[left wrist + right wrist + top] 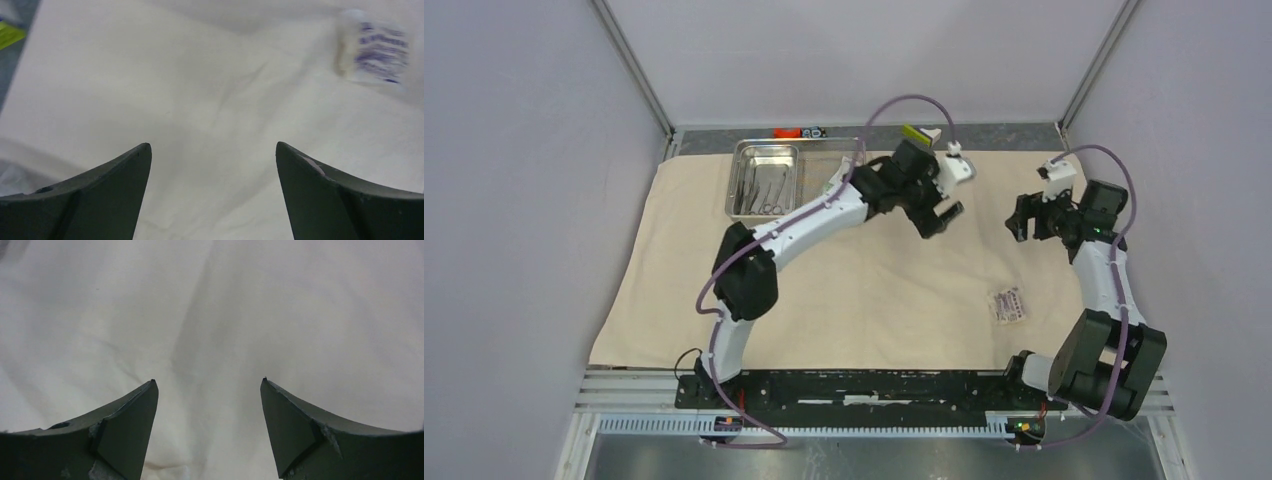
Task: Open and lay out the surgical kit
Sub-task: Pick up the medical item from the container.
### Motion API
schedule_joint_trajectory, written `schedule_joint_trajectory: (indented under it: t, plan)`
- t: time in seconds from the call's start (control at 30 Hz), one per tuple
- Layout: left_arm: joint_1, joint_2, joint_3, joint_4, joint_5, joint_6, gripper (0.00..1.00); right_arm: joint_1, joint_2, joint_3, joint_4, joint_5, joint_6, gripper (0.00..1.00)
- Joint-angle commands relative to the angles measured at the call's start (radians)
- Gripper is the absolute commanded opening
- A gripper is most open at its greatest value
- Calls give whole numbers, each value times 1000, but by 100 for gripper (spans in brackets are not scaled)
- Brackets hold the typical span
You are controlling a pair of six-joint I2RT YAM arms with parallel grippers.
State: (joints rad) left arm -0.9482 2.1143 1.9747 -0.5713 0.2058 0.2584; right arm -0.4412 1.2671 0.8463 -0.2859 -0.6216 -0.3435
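Note:
The beige cloth wrap point(874, 290) lies spread flat over the table. A shiny steel tray point(829, 160) stands at its far left, with thin metal instruments point(762, 188) lying in its smaller inner tray. One sealed packet point(1008, 304) rests on the cloth at the near right. In the left wrist view a blurred packet point(375, 50) with purple print lies ahead of the fingers. My left gripper point(939, 218) point(212, 145) hangs open over the cloth's far middle, holding nothing. To its right, my right gripper point(1024, 218) point(209, 381) is open and empty above bare cloth point(210, 315).
A small yellow-green and white object point(916, 132) point(7, 32) lies beyond the cloth's far edge. Orange and black pieces point(799, 131) sit behind the tray. My left arm reaches across the tray's right end. Grey walls close in both sides.

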Motion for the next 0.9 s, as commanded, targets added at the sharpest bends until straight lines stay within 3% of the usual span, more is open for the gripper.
schedule_joint_trajectory:
  t: [0.0, 0.13, 0.37, 0.6, 0.87]
  plan:
    - [186, -81, -87, 60, -61, -63, 100, 176, -21, 17, 59, 58, -34, 82]
    - [324, -55, -95, 64, -78, -124, 97, 251, 6, 47, 63, 67, -40, 82]
    - [493, 45, -54, 60, -82, -234, 86, 260, 8, 6, 73, 101, -63, 82]
    - [561, 151, 44, 26, -88, -248, 77, 260, 3, -4, 73, 109, -70, 82]
    - [602, 198, 71, 5, -14, -300, 77, 261, 17, -7, 68, 112, -78, 82]
